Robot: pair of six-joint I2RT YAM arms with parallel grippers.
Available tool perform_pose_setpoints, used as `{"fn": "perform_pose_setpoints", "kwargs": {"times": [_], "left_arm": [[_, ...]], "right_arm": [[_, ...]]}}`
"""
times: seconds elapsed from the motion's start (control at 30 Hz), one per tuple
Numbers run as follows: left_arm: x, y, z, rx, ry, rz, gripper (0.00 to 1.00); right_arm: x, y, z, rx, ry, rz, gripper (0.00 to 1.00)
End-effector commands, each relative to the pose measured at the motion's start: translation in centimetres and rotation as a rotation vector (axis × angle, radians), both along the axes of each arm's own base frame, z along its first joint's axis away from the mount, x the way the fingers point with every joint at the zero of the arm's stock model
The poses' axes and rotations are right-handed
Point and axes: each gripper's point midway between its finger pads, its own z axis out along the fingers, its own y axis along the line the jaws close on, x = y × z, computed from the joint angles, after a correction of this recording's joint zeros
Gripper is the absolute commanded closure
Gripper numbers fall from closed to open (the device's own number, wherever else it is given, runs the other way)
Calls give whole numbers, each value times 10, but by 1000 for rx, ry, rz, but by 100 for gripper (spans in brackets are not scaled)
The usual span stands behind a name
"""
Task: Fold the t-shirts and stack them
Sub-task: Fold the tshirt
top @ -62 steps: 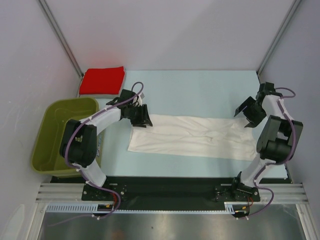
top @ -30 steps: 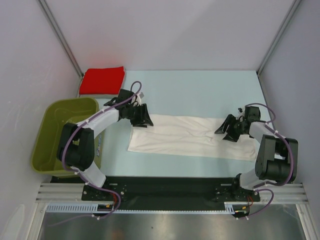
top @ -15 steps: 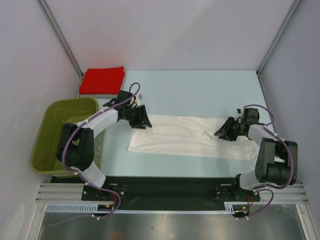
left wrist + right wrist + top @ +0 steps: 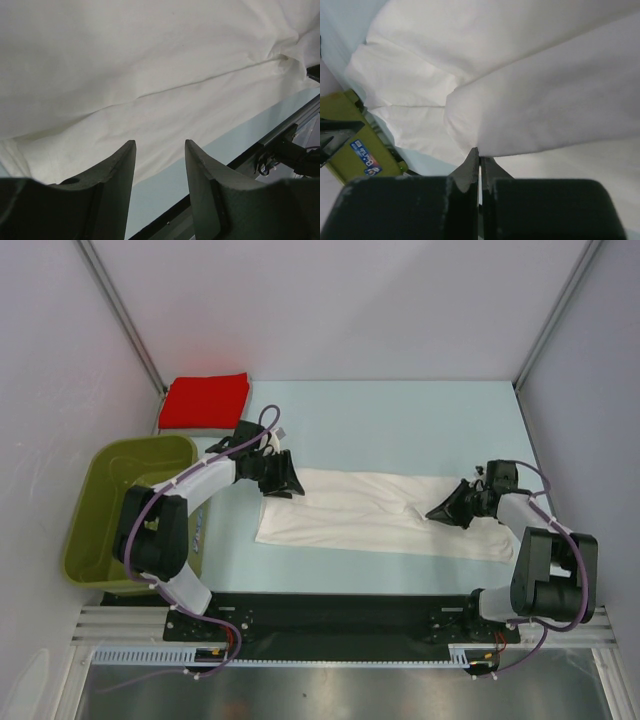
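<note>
The white t-shirt (image 4: 360, 510) lies flat on the table as a long band from left to right. Its far left corner is under my left gripper (image 4: 285, 480), which is open. In the left wrist view (image 4: 159, 142) the white cloth shows between the fingertips, with table nearer the gripper. My right gripper (image 4: 432, 513) lies low over the shirt's right part. In the right wrist view it (image 4: 479, 152) is shut on a raised fold of the white cloth (image 4: 545, 100). The red t-shirt (image 4: 205, 400) lies folded at the far left corner.
An olive-green basket (image 4: 110, 447) stands off the table's left side beside the left arm, and its corner (image 4: 350, 145) shows in the right wrist view. Frame posts rise at both far corners. A black rail runs along the near edge.
My right arm has swung in from the far right, come down onto the shirt's right part and shut on a fold. The left arm has hardly moved.
</note>
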Motion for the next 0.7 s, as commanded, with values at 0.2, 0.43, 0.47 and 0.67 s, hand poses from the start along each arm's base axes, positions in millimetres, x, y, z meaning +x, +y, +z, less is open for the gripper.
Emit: {"fn": "perform_pose_setpoints", "kwargs": {"times": [0.2,0.43,0.47,0.67], "left_arm": [[4,-6,4,-44,-11,-15,50],[1,-7,2,-57,-1,-18,50],[0,-6,2,-56,-1,-19,50],[-3,-5,3,-58,-4,-18,50]], "right_arm": [[-44,18,15,95,180,-128,100],[-49,20,3,85,218,-177,100],[-50,23,2,82,221,-171,100],[-54,28,-9,64,273,-211,92]]}}
